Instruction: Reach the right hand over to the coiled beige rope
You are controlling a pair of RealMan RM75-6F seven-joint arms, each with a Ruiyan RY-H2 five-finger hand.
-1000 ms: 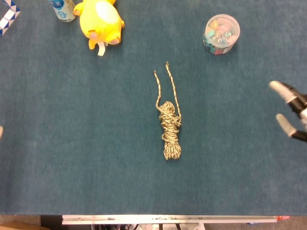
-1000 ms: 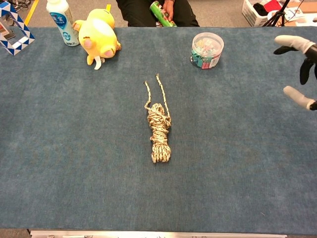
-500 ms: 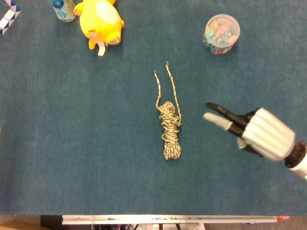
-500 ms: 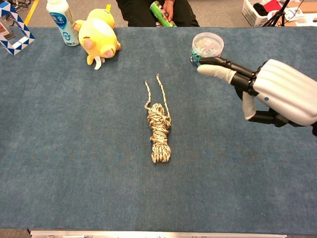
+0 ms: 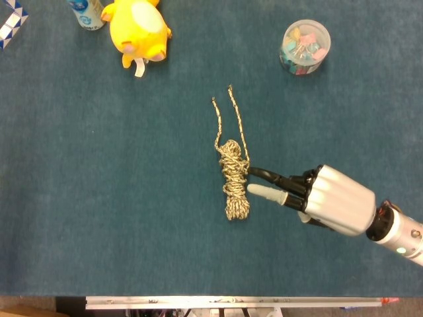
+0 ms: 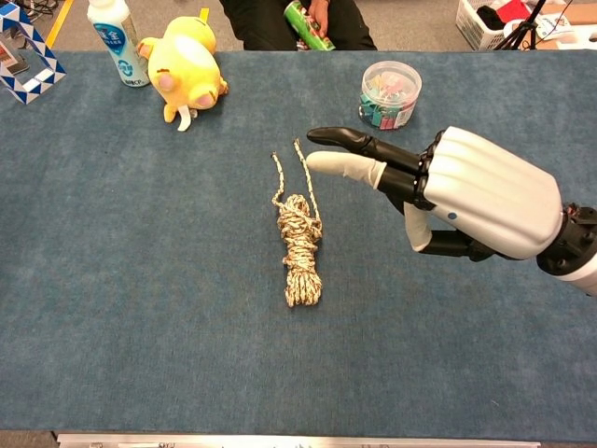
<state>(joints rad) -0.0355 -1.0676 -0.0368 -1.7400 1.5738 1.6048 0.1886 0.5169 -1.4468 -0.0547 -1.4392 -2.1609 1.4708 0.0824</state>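
Observation:
The coiled beige rope (image 5: 234, 178) (image 6: 300, 246) lies lengthwise mid-table on the blue cloth, its two loose ends trailing toward the far side. My right hand (image 5: 324, 198) (image 6: 457, 191) comes in from the right, open, fingers stretched out straight toward the rope. In the head view its fingertips (image 5: 254, 190) end just right of the coil's lower half, with a slim gap. It hovers above the cloth and holds nothing. My left hand is out of both views.
A yellow plush toy (image 5: 137, 26) (image 6: 184, 67) and a white bottle (image 6: 117, 37) stand at the far left. A clear tub of coloured clips (image 5: 304, 46) (image 6: 389, 93) sits far right. A blue-white patterned object (image 6: 23, 51) is at the far left corner.
My right hand has swept in from the right edge toward the rope, and its fingertips now reach the coil's right side. The rope has not moved.

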